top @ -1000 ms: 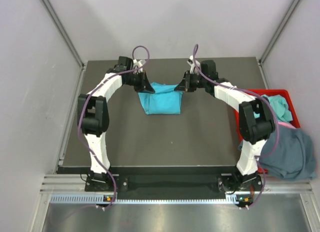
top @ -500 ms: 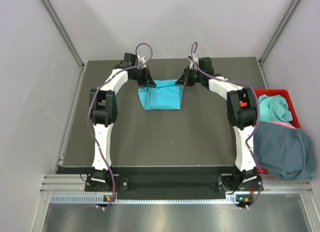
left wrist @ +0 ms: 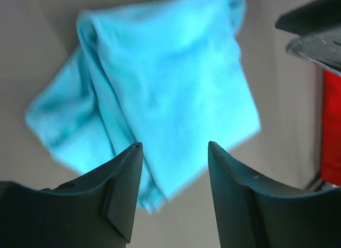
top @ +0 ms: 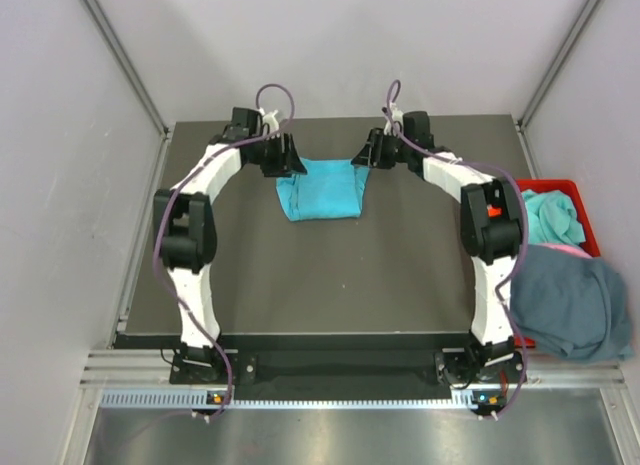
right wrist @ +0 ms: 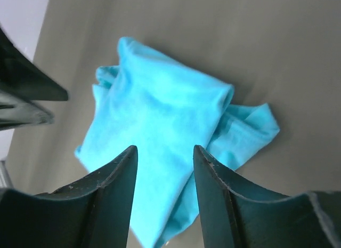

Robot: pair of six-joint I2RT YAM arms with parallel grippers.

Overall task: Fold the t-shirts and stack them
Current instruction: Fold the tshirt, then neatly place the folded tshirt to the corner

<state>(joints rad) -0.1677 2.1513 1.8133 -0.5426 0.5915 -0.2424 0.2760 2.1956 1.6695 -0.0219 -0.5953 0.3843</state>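
A folded turquoise t-shirt [top: 320, 188] is seen lying flat on the dark table [top: 330, 275], towards its far edge and about midway across, between the two wrists. The left gripper [left wrist: 175, 146] is held just above the shirt's far left corner, and its fingers [left wrist: 120, 194] are spread apart. Nothing is pinched between them, and the cloth is viewed through the gap. The right gripper [right wrist: 164, 149] is placed in the same way over the far right corner. Its fingers [right wrist: 106, 200] are likewise parted, with no cloth caught between them. In both wrist views the shirt is shown as a smooth upper fold, with a looser lower layer jutting out from under it on one side. Whether any fingertip touches the cloth cannot be told from these views. At the right edge of the table a red bin [top: 572, 188] is seen, well apart from the folded shirt. A crumpled blue-green t-shirt [top: 548, 215] is held in it. A slate blue-grey t-shirt [top: 572, 303] is draped in a heap over the near end of the bin and over the table's edge beside the right arm. A thin pinkish edge of cloth [top: 568, 249] is visible between the two garments, but too little of it is shown for more to be said.
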